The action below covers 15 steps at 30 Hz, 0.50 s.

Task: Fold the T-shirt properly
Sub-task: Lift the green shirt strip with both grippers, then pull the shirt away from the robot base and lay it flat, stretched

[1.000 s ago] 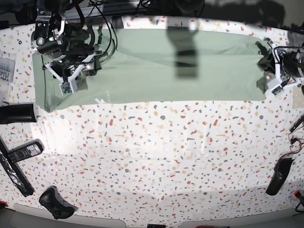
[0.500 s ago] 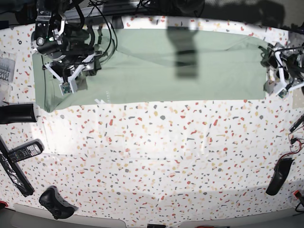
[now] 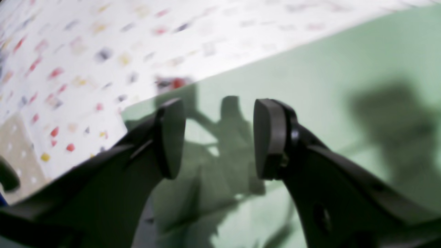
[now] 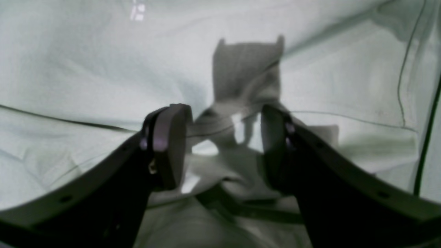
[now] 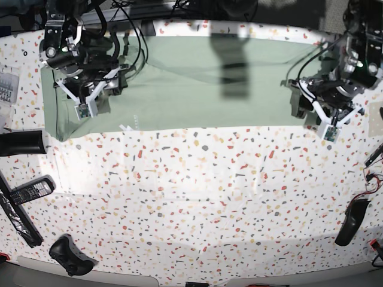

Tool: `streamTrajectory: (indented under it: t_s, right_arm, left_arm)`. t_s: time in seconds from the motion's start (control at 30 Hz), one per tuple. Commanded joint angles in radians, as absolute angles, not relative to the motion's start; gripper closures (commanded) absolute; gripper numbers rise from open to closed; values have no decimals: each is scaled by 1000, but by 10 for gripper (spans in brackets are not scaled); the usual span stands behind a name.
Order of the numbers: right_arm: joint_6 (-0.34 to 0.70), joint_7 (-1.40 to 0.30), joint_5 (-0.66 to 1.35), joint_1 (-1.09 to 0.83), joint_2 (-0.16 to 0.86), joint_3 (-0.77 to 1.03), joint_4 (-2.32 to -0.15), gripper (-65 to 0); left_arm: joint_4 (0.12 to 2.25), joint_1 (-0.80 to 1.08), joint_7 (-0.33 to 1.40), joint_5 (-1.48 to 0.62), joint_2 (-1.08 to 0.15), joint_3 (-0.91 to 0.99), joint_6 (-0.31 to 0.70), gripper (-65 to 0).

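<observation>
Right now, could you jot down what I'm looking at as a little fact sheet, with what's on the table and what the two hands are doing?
Main item: T-shirt, pale green, spread in a long band at the table's far side
Surface: speckled table
Left hand: open, above the shirt's edge, holding nothing
Right hand: open, over rumpled fabric at the other end
Other items: remote control, game controller, both near the table's edge
</observation>
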<state>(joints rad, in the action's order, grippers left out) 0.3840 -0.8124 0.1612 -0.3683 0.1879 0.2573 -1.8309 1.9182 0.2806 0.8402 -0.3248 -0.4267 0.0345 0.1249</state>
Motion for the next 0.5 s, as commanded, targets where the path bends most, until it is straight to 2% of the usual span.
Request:
streamTrajectory:
  t_s: [0.0,0.17,0.47]
  right_arm:
    - [377,-801,185,-363,196,261,-1845,-338]
    - [377,-800,225,-363,195,261,-1845,-338]
    - [377,-788,269,-363,186,261,-1843,-338]
  left_arm:
    - [1909,281,806,-316,-418,41,122,-287]
    - [1729,277,791,-257,-347,41,122,-287]
    - [1330,199,760,-171,-343,41,167,-287]
